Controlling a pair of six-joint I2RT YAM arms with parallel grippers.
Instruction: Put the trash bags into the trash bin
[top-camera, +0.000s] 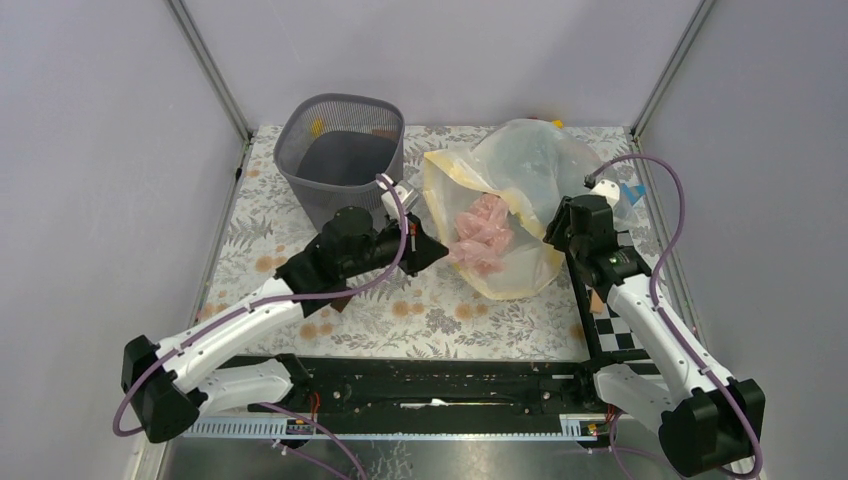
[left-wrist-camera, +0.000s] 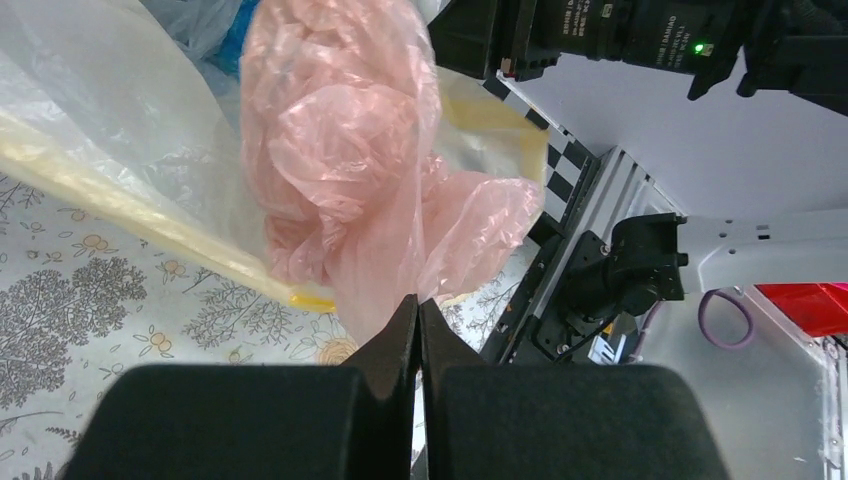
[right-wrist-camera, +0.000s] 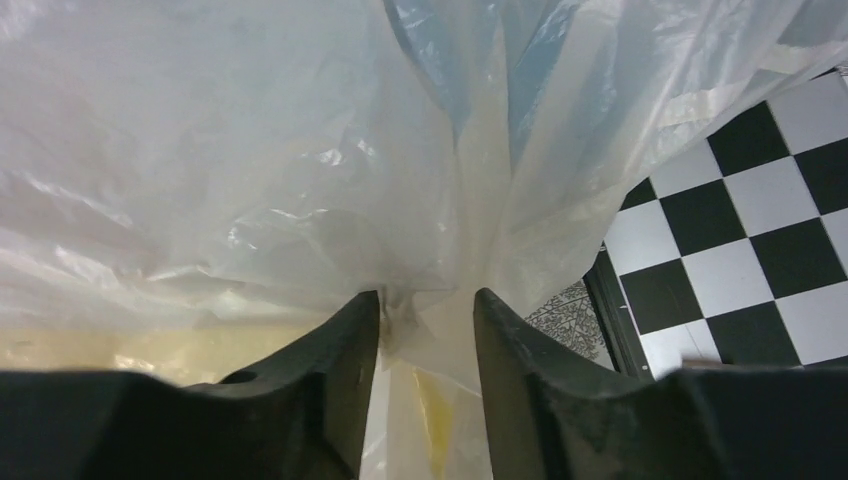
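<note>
Top: pink trash bags (top-camera: 483, 235) lie in the mouth of the clear bag (top-camera: 530, 165), right of the trash bin (top-camera: 291, 128), not in it yet.

Left wrist: left gripper (left-wrist-camera: 417, 305) closed, looks pinched on the pink film's tip. Pull slowly; thin film probably tears.

Right wrist: right gripper (right-wrist-camera: 427, 300) partly open, clear film bunched between the jaws, unclamped. Clamp it, else the clear bag likely drags along.

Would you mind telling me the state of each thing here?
trash bin: upright, no pink bag inside.
clear bag: lying crumpled, mouth open.
trash bags: crumpled, in the clear bag's mouth.
left gripper: shut on the trash bags' edge.
right gripper: open, clear bag film between its fingers.
</note>
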